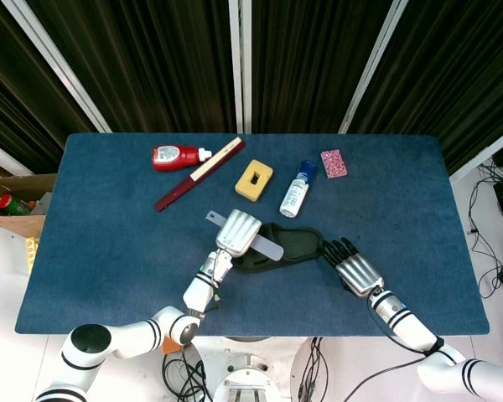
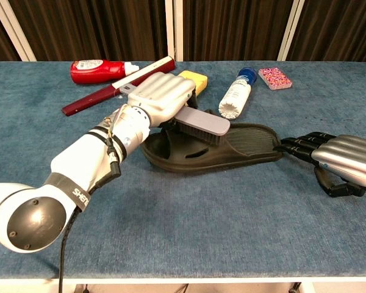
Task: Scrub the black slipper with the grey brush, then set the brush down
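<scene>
The black slipper (image 1: 289, 245) (image 2: 244, 146) lies flat near the table's front middle. My left hand (image 1: 236, 231) (image 2: 160, 96) grips the grey brush (image 1: 268, 248) (image 2: 202, 122) by its handle, bristles down on the slipper's strap end. The brush handle's tip sticks out behind the hand at upper left in the head view. My right hand (image 1: 356, 269) (image 2: 343, 159) rests on the table at the slipper's other end, its dark fingers stretched out and touching the slipper's edge.
At the back of the blue table (image 1: 109, 251) lie a red bottle (image 1: 175, 156), a long red and cream stick (image 1: 199, 172), a yellow sponge (image 1: 254, 180), a white bottle with blue cap (image 1: 296, 192) and a pink patterned card box (image 1: 334, 162).
</scene>
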{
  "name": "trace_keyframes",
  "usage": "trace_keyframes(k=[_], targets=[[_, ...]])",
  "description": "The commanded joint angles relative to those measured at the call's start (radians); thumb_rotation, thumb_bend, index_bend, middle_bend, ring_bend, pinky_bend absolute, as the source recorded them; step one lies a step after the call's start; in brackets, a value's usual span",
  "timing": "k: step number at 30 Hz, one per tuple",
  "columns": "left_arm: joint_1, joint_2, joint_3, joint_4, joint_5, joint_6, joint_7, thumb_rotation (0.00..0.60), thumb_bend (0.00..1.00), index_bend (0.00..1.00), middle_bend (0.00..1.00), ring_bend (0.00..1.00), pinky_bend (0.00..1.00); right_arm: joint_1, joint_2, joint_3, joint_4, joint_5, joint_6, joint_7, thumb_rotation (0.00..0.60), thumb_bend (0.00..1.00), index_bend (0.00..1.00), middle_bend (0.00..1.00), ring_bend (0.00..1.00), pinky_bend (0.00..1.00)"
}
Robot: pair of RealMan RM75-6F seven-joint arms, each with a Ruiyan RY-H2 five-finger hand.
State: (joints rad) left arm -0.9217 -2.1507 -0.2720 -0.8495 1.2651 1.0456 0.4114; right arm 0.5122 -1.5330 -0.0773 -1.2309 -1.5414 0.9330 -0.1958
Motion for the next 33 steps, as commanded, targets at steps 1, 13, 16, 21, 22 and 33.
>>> trace_keyframes(k=[1, 13, 16, 21, 22, 33], targets=[[-0.004, -0.012, 0.009, 0.08, 0.019, 0.015, 0.023, 0.6, 0.56, 1.0, 1.0, 1.0, 1.0, 0.001, 0.001, 0.0, -0.001, -0.001, 0.0, 0.001, 0.578, 0.95, 0.0, 0.03, 0.0, 0.0], [-0.019, 0.013, -0.005, 0.212, 0.04, 0.067, 0.097, 0.6, 0.56, 1.0, 1.0, 1.0, 1.0, 0.003, 0.002, 0.0, -0.008, 0.003, -0.001, -0.002, 0.58, 0.95, 0.0, 0.03, 0.0, 0.0], [-0.016, 0.021, -0.007, 0.211, 0.041, 0.075, 0.089, 0.6, 0.56, 1.0, 1.0, 1.0, 1.0, 0.003, 0.004, 0.002, -0.01, 0.006, -0.001, -0.003, 0.58, 0.95, 0.0, 0.03, 0.0, 0.0], [-0.018, 0.033, -0.013, 0.185, 0.049, 0.095, 0.072, 0.6, 0.56, 1.0, 1.0, 1.0, 1.0, 0.003, 0.002, 0.001, -0.009, 0.009, -0.002, -0.004, 0.579, 0.95, 0.0, 0.03, 0.0, 0.0], [-0.016, 0.036, -0.02, 0.165, 0.044, 0.093, 0.053, 0.6, 0.56, 1.0, 1.0, 1.0, 1.0, 0.003, 0.002, 0.001, -0.008, 0.01, -0.003, -0.004, 0.579, 0.95, 0.0, 0.03, 0.0, 0.0], [-0.004, 0.082, 0.023, -0.073, 0.134, 0.168, -0.002, 0.6, 0.56, 1.0, 1.0, 1.0, 1.0, 0.004, -0.007, -0.001, 0.007, 0.016, -0.013, 0.003, 0.58, 0.95, 0.0, 0.03, 0.0, 0.0]])
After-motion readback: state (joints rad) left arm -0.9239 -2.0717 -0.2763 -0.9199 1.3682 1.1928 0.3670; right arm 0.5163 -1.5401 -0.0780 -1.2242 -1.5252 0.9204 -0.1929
